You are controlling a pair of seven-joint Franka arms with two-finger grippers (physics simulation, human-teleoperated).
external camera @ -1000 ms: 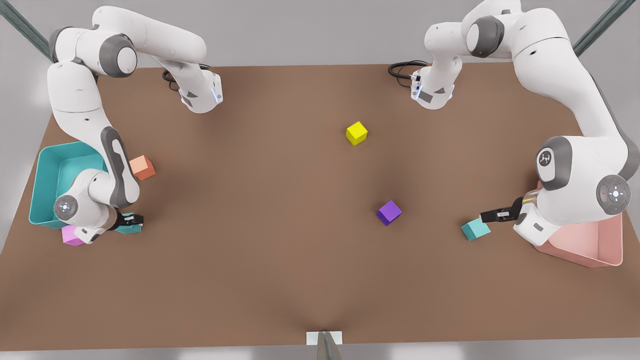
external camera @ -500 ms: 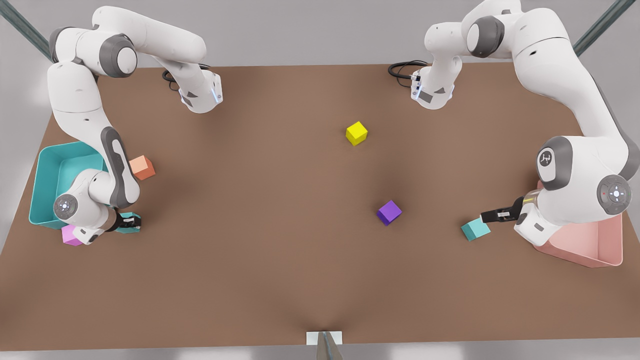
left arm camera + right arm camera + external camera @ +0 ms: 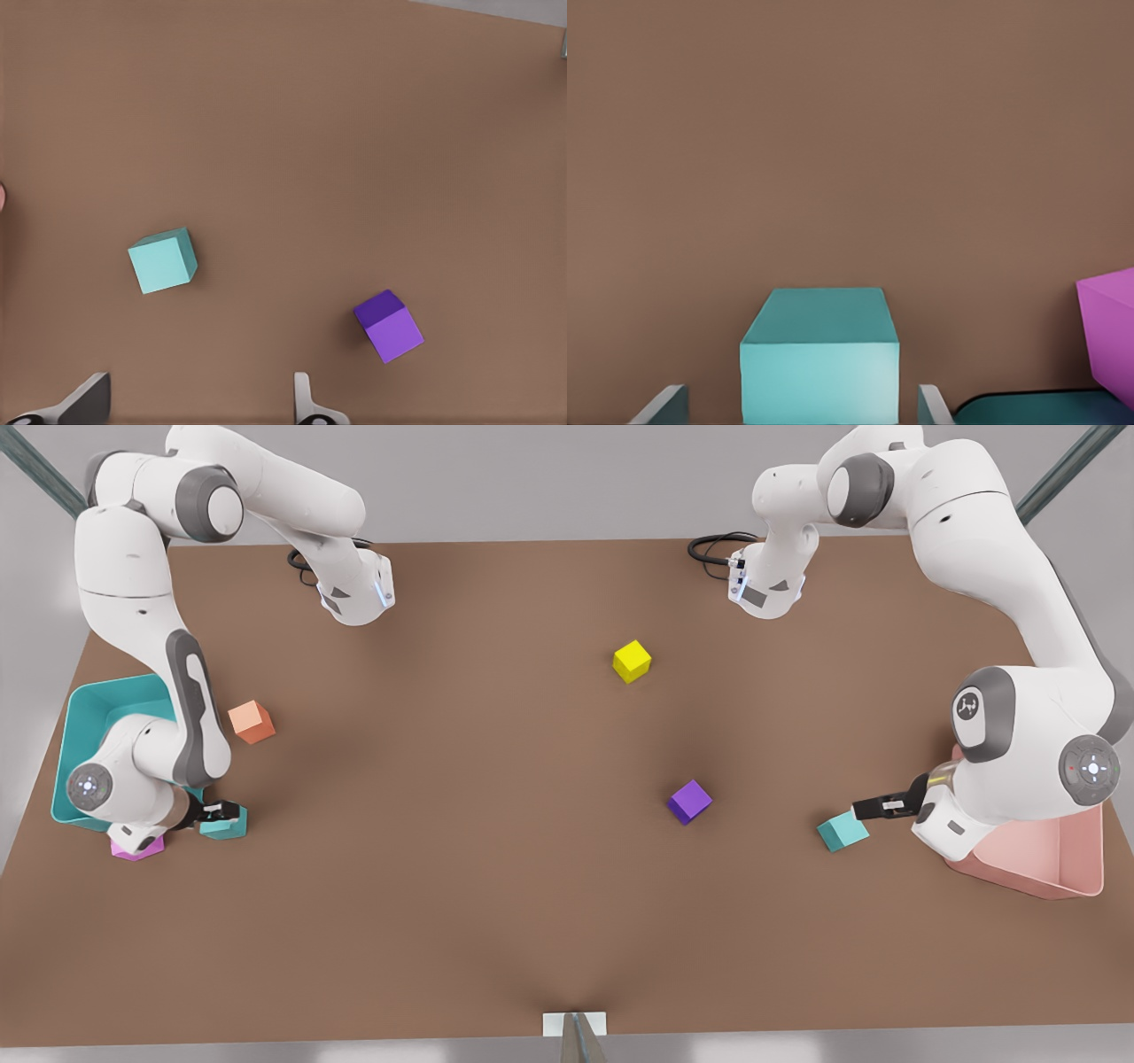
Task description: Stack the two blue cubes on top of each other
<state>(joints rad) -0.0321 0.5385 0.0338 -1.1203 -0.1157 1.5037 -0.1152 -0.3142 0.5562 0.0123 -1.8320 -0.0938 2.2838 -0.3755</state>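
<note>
- The right gripper, at the front view's left, is down at the table, its jaws spread to either side of one teal cube; the right wrist view shows this cube between the fingertips, with gaps on both sides.
- A pink cube lies at this teal cube's 9 o'clock in the front view, beside the teal bin.
- The left gripper, at the front view's right, hangs just beside the second teal cube, at its 1 o'clock, jaws spread and holding nothing.
- In the left wrist view that cube sits apart from the fingertips.
- The purple cube rests at the second teal cube's 9 o'clock in the front view.
</note>
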